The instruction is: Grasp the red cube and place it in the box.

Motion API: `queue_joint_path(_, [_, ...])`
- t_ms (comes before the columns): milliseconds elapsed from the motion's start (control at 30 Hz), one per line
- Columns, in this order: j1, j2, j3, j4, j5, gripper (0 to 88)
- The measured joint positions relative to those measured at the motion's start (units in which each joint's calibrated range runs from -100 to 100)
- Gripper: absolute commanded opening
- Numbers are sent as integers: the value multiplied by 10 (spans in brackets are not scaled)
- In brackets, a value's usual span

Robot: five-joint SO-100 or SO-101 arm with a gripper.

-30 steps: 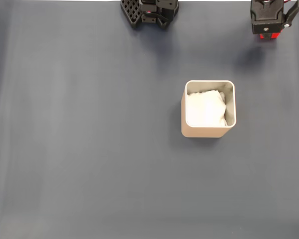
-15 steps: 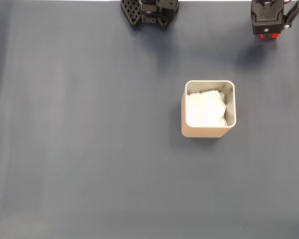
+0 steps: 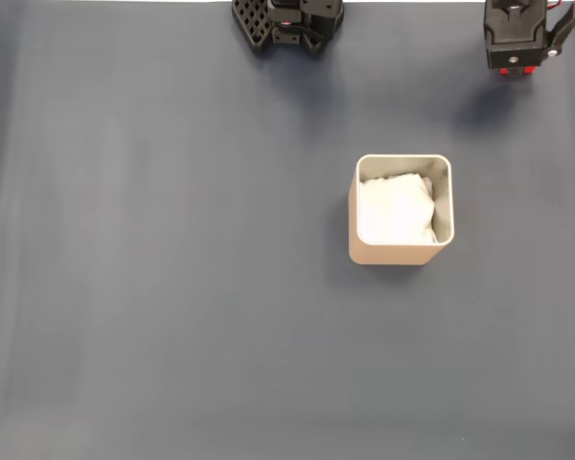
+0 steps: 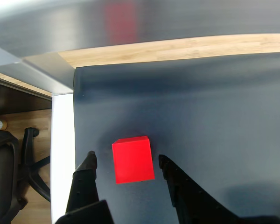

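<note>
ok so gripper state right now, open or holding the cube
Gripper: open, its fingers on either side of the red cube with gaps showing; not holding it yet.

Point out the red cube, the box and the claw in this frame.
red cube (image 4: 132, 159): wrist view, middle of its top face.
box (image 3: 395, 254): fixed view, its beige front wall.
claw (image 4: 126, 157): wrist view, midway between the two black fingertips, open around the cube.

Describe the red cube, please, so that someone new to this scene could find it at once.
In the wrist view, find the dark mat and follow it to the edge beside the white strip. The cube sits there on the mat, between the two black fingers of the open gripper. It is the only bright red, smooth-faced block.
</note>
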Motion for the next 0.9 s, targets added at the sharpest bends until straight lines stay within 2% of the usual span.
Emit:
queue_joint_path(200, [0,0,0,15,12,3])
queue_joint_path(900, [1,-25,-21,129,21,4])
